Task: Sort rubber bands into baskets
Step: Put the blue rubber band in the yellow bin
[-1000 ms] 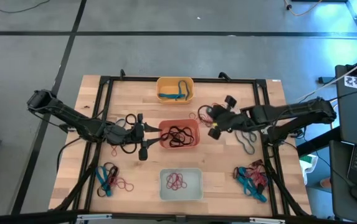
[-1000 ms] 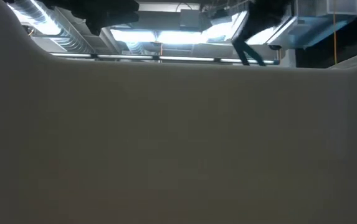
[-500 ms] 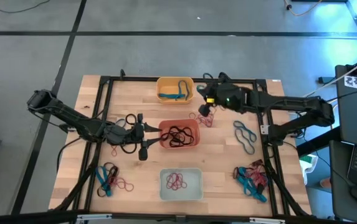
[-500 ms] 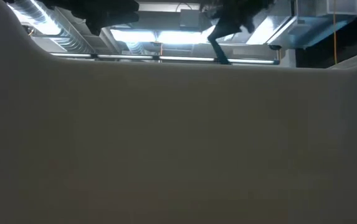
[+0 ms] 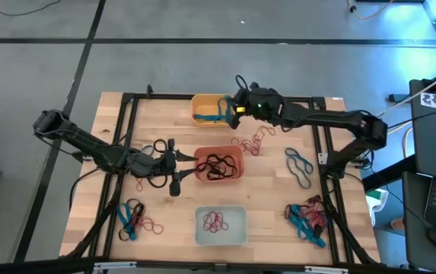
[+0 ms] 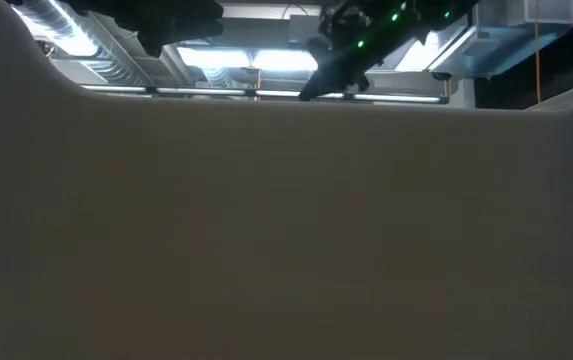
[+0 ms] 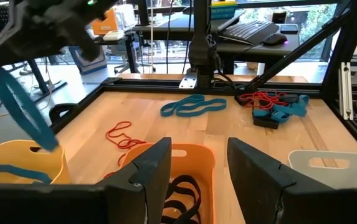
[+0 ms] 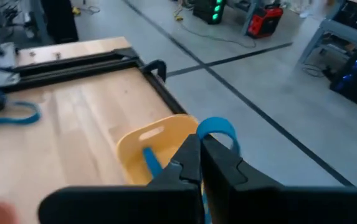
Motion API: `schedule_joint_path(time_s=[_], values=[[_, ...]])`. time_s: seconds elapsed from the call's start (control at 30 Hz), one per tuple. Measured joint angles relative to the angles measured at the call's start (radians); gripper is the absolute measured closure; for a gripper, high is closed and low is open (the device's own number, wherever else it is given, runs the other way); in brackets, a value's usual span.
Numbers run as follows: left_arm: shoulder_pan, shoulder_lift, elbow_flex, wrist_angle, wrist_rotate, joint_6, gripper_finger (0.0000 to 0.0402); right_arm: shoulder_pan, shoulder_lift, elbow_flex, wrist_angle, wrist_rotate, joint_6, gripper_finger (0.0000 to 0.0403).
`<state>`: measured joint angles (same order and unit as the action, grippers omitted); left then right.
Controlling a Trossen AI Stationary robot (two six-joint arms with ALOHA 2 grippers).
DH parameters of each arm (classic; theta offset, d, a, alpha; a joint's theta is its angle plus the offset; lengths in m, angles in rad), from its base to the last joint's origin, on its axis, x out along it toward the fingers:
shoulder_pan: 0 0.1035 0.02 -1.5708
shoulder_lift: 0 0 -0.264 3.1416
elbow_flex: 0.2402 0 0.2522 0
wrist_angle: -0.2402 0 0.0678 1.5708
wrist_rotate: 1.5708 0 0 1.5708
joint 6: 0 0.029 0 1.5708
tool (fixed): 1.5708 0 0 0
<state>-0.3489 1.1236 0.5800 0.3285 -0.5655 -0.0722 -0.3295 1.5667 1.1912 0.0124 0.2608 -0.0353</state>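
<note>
The right hand [image 5: 235,107] is pinched shut on a blue band [image 7: 22,107] at the edge of the yellow basket [image 5: 201,116], which already holds blue bands; the left hand [image 5: 173,164] waits open beside the red basket [image 5: 237,162] of black bands. The pale basket [image 5: 237,225] has red ones. Much looks left to sort: loose bands lie in several spots on the tabletop [image 5: 271,205].

The right tool [image 8: 200,163], its fingers pressed together on a blue rubber band [image 8: 217,129], hangs over the yellow basket [image 8: 142,144] on the wooden worktop [image 8: 72,130].
</note>
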Motion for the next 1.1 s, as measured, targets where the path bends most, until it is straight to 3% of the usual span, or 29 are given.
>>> schedule_joint_path(time_s=[0.3,0.6,0.7,0.97,1.1], values=[[0.000,0.000,0.000,0.001,0.000,0.001,0.0247,-0.063,0.103,0.000,0.128,-0.019,0.003,0.0396],[0.005,0.000,0.000,0.001,0.000,0.001,0.0247,-0.079,0.157,0.000,0.136,-0.020,0.008,0.0391],[0.005,0.000,0.000,0.000,0.000,0.001,0.0247,-0.078,0.173,0.000,0.121,-0.037,0.036,0.0367],[0.005,0.000,0.000,-0.001,0.000,0.000,0.0247,-0.077,0.179,0.000,0.066,-0.050,0.056,0.0246],[0.005,0.000,0.000,-0.003,0.000,0.001,0.0247,-0.062,0.152,0.000,-0.015,-0.104,0.056,0.0212]])
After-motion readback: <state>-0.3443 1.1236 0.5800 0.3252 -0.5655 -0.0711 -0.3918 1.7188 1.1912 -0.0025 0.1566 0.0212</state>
